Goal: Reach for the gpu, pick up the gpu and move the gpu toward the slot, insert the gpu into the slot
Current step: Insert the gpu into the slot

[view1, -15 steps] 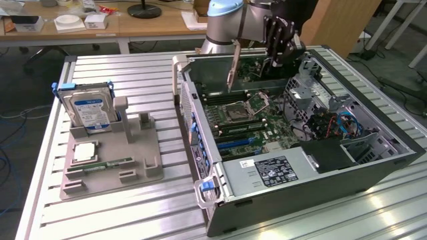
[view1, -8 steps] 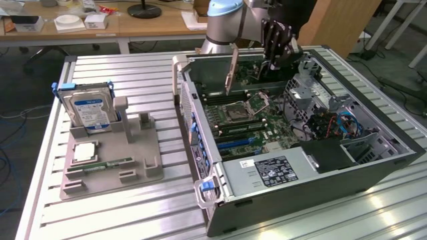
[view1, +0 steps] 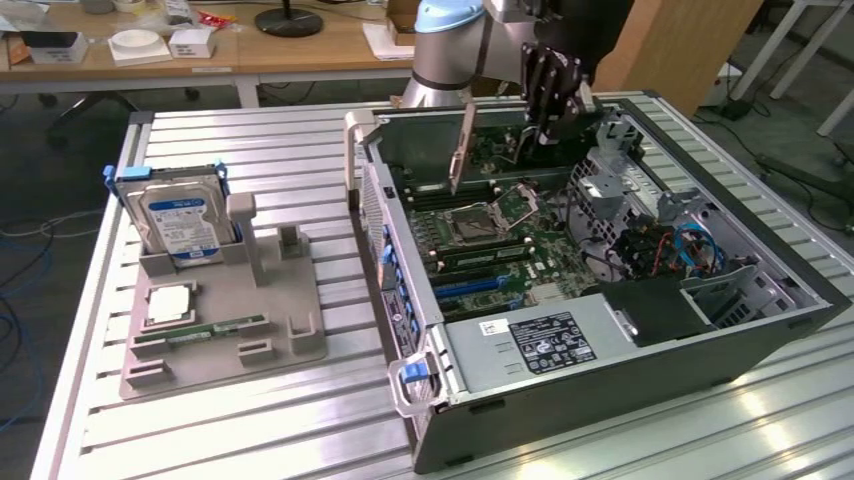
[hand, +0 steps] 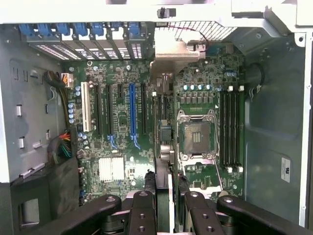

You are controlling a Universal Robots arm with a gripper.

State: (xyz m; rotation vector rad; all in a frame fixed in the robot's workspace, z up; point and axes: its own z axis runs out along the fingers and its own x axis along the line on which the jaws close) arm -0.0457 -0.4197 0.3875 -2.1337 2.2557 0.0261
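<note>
On the slatted table [view1: 240, 430], nearest on the exterior view's left, a grey tray [view1: 227, 360] is being used to hold three parts: a memory stick [view1: 200, 328] is lying flat at its near side, a pale square part [view1: 171, 303] is sitting just behind it, and a blue-labelled drive [view1: 180, 225] is being kept upright at the far end. To the exterior view's right, an open case [view1: 747, 330] is lying on its side. Its near end is being taken up by a labelled power supply [view1: 534, 340]. Behind that, the board [view1: 507, 240] is lying exposed, with cables bunched along one side. Towards the far end of the case, the gpu [view1: 501, 142] is being gripped by the gripper [view1: 550, 128], whose fingers are closed on the card's upper edge. The card is thin and green, and is being held upright on its long edge above the board, with its narrow silver bracket [view1: 461, 150] hanging down next to the case's rear wall. In the wrist view, the gpu [hand: 164, 142] is being seen edge-on between the fingers of the gripper [hand: 165, 183], with the slots [hand: 132, 115] to one side and the empty socket [hand: 195, 134] to the other. Whether its lower edge is touching a slot cannot be told. Beyond the case, the arm [view1: 447, 30] is rising in front of a wooden desk [view1: 267, 55].
</note>
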